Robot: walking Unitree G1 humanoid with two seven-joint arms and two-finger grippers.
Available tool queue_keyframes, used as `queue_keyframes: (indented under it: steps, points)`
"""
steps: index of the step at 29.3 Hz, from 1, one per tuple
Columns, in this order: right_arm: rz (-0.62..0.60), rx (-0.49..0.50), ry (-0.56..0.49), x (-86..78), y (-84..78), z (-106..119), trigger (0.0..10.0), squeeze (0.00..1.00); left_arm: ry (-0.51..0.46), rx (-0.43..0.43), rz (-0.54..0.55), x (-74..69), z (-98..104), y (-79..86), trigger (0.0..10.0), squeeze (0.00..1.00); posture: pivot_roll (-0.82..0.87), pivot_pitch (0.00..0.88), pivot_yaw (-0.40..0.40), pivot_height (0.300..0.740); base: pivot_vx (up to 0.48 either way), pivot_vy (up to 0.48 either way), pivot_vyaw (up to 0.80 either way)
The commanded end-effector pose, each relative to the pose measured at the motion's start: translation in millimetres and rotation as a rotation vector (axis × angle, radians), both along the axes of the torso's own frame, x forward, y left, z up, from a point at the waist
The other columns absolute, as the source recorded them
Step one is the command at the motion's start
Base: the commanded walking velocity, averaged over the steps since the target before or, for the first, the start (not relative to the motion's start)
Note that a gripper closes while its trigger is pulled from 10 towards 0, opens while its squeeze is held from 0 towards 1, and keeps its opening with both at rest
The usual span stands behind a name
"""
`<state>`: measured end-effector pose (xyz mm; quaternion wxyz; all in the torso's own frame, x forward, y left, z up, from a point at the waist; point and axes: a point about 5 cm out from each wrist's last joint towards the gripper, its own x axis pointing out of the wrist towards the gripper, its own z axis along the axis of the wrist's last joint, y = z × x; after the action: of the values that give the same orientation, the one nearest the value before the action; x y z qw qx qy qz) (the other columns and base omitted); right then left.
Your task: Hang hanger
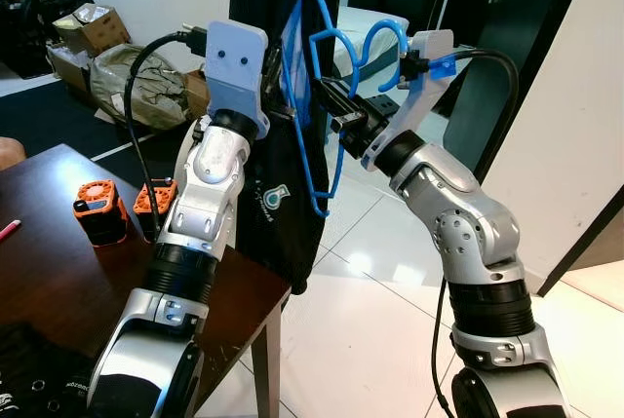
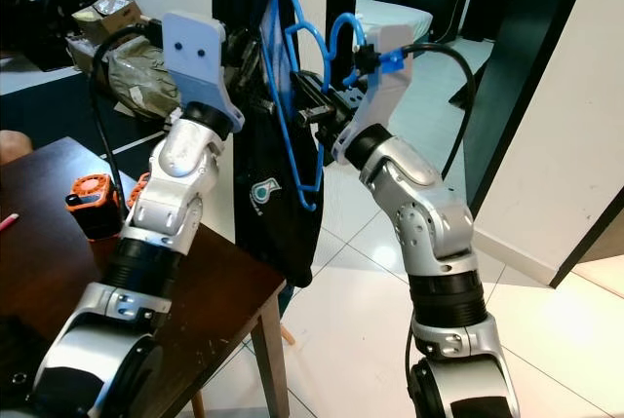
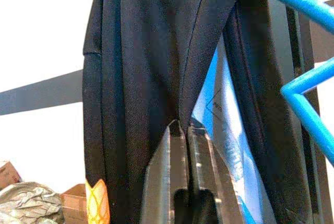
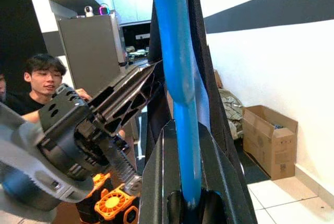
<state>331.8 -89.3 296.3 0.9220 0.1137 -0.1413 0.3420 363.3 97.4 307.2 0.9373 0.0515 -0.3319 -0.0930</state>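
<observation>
Nearest the camera, a dark tabletop carrying two orange blocks is seen below the raised left arm, whose gripper is pinched shut on a fold of the black garment. Beside it, the blue plastic hanger, thin and glossy with its hook curled upward, is clamped between the jaws of the right gripper, against the garment. Fitting the hanger into the garment appears under way; the cloth must next be drawn over the other shoulder of the hanger.
</observation>
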Motion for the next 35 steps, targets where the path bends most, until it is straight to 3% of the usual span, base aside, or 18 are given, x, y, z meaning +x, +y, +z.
queue_keyframes:
  steps: [1, 6, 12, 13, 14, 15, 17, 18, 19, 20, 21, 22, 35]
  points:
    - [0.000, 0.026, -0.025, -3.4, -3.3, 7, 10.0, 0.00, -0.024, 0.005, 0.021, 1.0, 6, 5.2, 0.0, 0.00, -0.05, 0.000, -0.018, 0.740, 0.000, 0.000, 0.00]
    - [0.000, 0.024, -0.027, -3.5, -3.5, 7, 10.0, 0.00, -0.027, 0.006, 0.024, 2.0, 7, 6.9, 0.0, 0.00, -0.05, 0.000, -0.018, 0.740, 0.000, 0.000, 0.00]
    - [-0.043, 0.000, -0.001, 2.3, -4.5, 1, 10.0, 0.00, -0.055, 0.029, -0.086, -8.8, 12, -10.3, 0.0, 0.00, -0.04, 0.000, -0.021, 0.740, 0.000, 0.000, 0.00]
    - [-0.062, -0.015, 0.011, 4.9, -5.0, -2, 10.0, 0.00, -0.060, 0.053, -0.165, -16.5, 11, -24.5, 0.0, 0.00, -0.04, 0.000, -0.025, 0.740, 0.000, 0.000, 0.00]
    - [-0.062, -0.015, 0.011, 4.9, -5.0, -2, 10.0, 0.00, -0.060, 0.053, -0.165, -16.5, 11, -24.5, 0.0, 0.00, -0.04, 0.000, -0.025, 0.740, 0.000, 0.000, 0.00]
    - [-0.075, -0.028, 0.022, 6.8, -5.4, -4, 10.0, 0.00, -0.065, 0.089, -0.275, -27.9, 9, -43.3, 0.0, 0.00, -0.03, 0.000, -0.027, 0.740, 0.000, 0.000, 0.00]
    - [-0.075, -0.028, 0.022, 6.8, -5.4, -4, 10.0, 0.00, -0.065, 0.089, -0.275, -27.9, 9, -43.3, 0.0, 0.00, -0.03, 0.000, -0.027, 0.740, 0.000, 0.000, 0.00]
    - [-0.087, -0.049, 0.030, 8.5, -6.1, -7, 10.0, 0.00, -0.068, 0.139, -0.385, -39.9, 5, -61.2, 0.0, 0.00, -0.03, 0.000, -0.030, 0.740, 0.000, 0.000, 0.00]
    - [-0.087, -0.049, 0.030, 8.5, -6.1, -7, 10.0, 0.00, -0.068, 0.139, -0.385, -39.9, 5, -61.2, 0.0, 0.00, -0.03, 0.000, -0.030, 0.740, 0.000, 0.000, 0.00]
    - [-0.098, -0.069, 0.036, 10.0, -7.8, -9, 10.0, 0.00, -0.057, 0.208, -0.507, -53.6, -4, -77.8, 0.0, 0.00, -0.03, 0.000, -0.034, 0.740, 0.000, 0.000, 0.00]
    - [-0.098, -0.069, 0.036, 10.0, -7.8, -9, 10.0, 0.00, -0.057, 0.208, -0.507, -53.6, -4, -77.8, 0.0, 0.00, -0.03, 0.000, -0.034, 0.740, 0.000, 0.000, 0.00]
    - [-0.106, -0.083, 0.041, 11.1, -10.0, -11, 10.0, 0.00, -0.046, 0.255, -0.585, -63.1, -11, -86.4, 0.0, 0.00, -0.03, 0.000, -0.034, 0.740, 0.000, 0.000, 0.00]
    - [-0.131, -0.101, 0.048, 14.8, -18.5, -13, 10.0, 0.00, -0.016, 0.405, -0.707, -81.7, -24, -86.7, 0.0, 0.00, -0.02, 0.000, -0.042, 0.740, 0.000, 0.000, 0.00]
